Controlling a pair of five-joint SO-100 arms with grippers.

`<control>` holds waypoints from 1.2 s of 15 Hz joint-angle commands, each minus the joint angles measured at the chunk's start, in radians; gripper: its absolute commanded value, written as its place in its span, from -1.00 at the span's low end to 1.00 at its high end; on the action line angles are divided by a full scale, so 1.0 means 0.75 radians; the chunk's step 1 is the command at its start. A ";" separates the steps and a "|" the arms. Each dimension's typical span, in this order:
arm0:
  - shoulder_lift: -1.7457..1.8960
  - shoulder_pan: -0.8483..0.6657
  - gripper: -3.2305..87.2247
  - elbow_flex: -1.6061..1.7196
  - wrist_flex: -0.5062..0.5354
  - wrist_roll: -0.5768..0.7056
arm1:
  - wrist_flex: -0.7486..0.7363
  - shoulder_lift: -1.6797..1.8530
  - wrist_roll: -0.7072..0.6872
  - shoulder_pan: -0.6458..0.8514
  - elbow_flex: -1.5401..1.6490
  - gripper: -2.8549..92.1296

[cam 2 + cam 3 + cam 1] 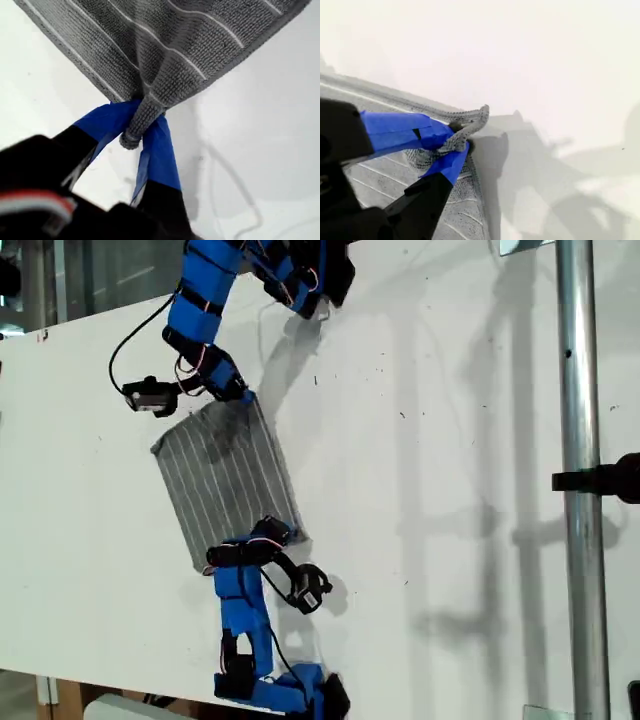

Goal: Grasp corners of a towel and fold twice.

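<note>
Surface: white table [450,440], bare apart from the cloth and the two blue arms; a metal pole [580,440] stands upright at the exterior view's right.
Towel: the grey striped towel [225,475] lies spread on the table, left of centre in the exterior view, turned at a slant, its white stripes running along its length. It is mostly flat, with some rumpling near its upper end.
First gripper: my first gripper [278,535] belongs to the arm reaching down from the top of the exterior view. It sits at the towel's upper corner on the exterior view's right.
First gripper, close: in the first wrist view my first gripper [137,117] has its blue jaws closed on that corner [134,135], the fabric bunched into a narrow roll between them, and the towel [165,45] fans out beyond.
Second gripper: my second gripper [243,395] belongs to the arm coming in from the bottom of the exterior view. It is at the towel's lower corner on the exterior view's right.
Second gripper, close: in the second wrist view my second gripper [456,140] is clamped on a twisted tip of cloth [470,122] that pokes out past the jaws; the rest of the towel [395,185] lies beneath them.
Other corners: the two on the exterior view's left rest on the table, apart from both grippers.
</note>
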 commanded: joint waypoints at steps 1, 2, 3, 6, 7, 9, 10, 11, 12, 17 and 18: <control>0.227 0.182 -0.99 0.059 0.031 -0.117 | 0.096 0.374 0.172 -0.119 0.090 -0.94; 0.282 0.256 -0.99 0.088 0.031 -0.180 | 0.129 0.499 0.239 -0.174 0.137 -0.94; 0.325 0.323 -0.99 0.108 0.033 -0.235 | 0.155 0.585 0.303 -0.233 0.166 -0.94; 0.401 0.462 -0.99 0.133 0.031 -0.403 | 0.155 0.638 0.421 -0.397 0.182 -0.94; 0.413 0.468 -0.99 0.139 0.031 -0.421 | 0.117 0.636 0.432 -0.417 0.178 -0.94; 0.448 0.397 -0.99 0.176 0.031 -0.387 | 0.043 0.546 0.362 -0.327 0.135 -0.95; 0.468 0.329 -0.99 0.202 0.033 -0.342 | 0.012 0.434 0.299 -0.272 0.065 -0.95; 0.499 0.250 -0.99 0.229 0.033 -0.295 | -0.025 0.299 0.231 -0.215 -0.037 -0.95; 0.540 0.160 -0.99 0.264 0.029 -0.243 | -0.059 0.155 0.155 -0.155 -0.160 -0.95; 0.667 -0.313 -0.99 0.337 0.080 0.078 | -0.211 -0.556 -0.147 0.155 -0.822 -0.95; 0.677 -0.382 -0.99 0.329 0.090 0.121 | -0.237 -0.687 -0.192 0.198 -0.959 -0.95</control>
